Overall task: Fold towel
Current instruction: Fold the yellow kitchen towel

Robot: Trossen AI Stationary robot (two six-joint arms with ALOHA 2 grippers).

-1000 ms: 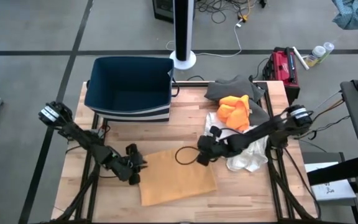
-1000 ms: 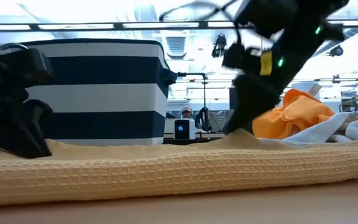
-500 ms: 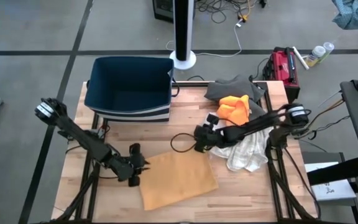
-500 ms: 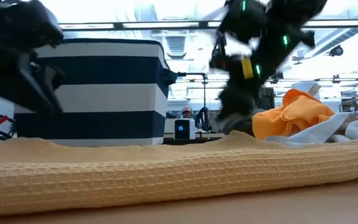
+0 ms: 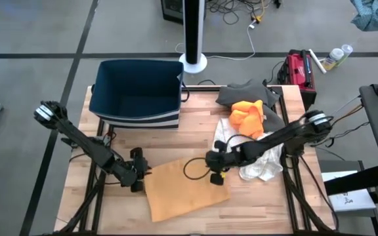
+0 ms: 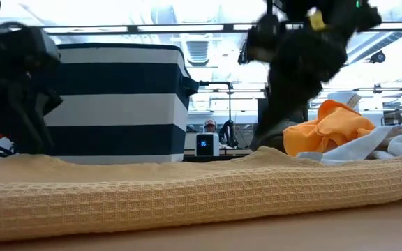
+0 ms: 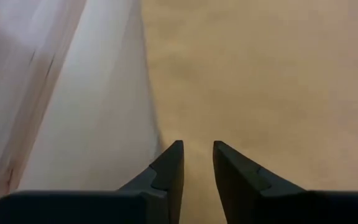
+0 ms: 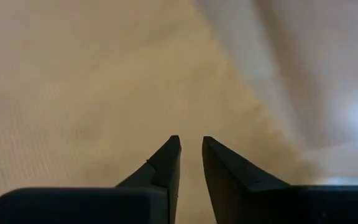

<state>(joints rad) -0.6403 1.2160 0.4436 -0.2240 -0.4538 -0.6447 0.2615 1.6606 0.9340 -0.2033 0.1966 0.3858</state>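
High view: the tan towel (image 5: 186, 187) lies flat near the table's (image 5: 195, 141) front edge, in front of the striped basket (image 5: 136, 98); the left gripper (image 5: 138, 175) sits at its left edge, the right gripper (image 5: 216, 172) at its right corner, just beside a heap of cloths (image 5: 251, 141); low view: the weave looks waffled, soft and limp, likely light and sagging once lifted, so corners seem the best hold; left wrist view: fingers (image 7: 169, 171) slightly parted over the towel's edge, gripping nothing; right wrist view: fingers (image 8: 166, 165) likewise narrowly apart above the cloth
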